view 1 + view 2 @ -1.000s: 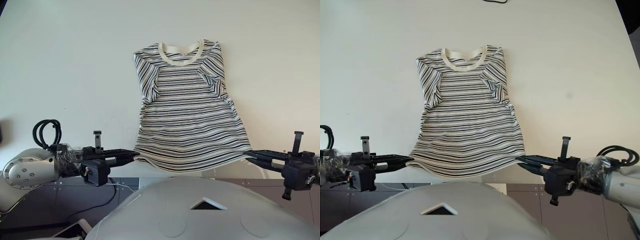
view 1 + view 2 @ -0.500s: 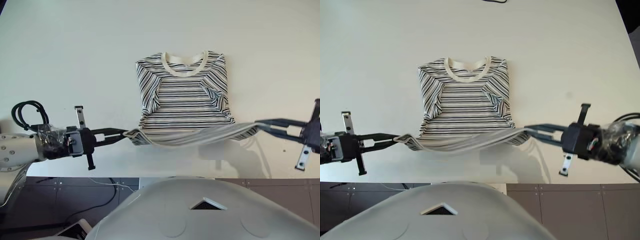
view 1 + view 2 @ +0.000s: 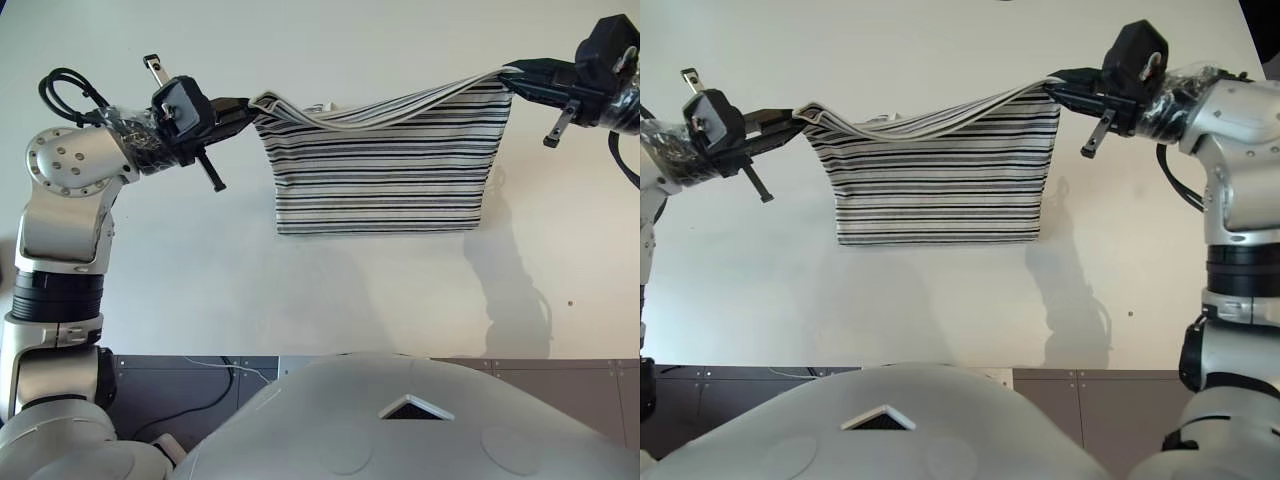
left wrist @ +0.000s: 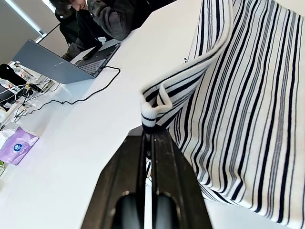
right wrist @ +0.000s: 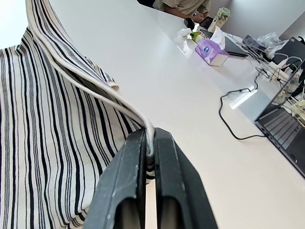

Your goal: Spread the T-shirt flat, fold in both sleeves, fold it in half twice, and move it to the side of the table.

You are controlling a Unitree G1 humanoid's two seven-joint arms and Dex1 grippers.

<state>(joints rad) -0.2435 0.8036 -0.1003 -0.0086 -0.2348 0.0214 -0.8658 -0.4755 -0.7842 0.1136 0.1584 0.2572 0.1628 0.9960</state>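
T-shirt [image 3: 380,170] lifted by its hem over the far middle of the table [image 3: 300,300].
We see the left gripper [image 3: 250,106] and right gripper [image 3: 508,77] each clamped on a hem corner; the cloth sags between them.

The robot is holding both arms stretched forward and spread wide apart, grippers pointing toward each other. The left arm [image 3: 72,170] is bending sharply at the elbow, with the forearm turning inward. The left gripper [image 3: 250,103] is pinching its two black fingers [image 4: 164,162] tight on one upper corner of the T-shirt [image 3: 380,160]. The right arm [image 3: 1238,150] is mirroring that pose, its forearm also angling inward. The right gripper [image 3: 1050,82] is clamping the opposite corner, its fingers [image 5: 167,157] pressing together with the striped hem caught between them.
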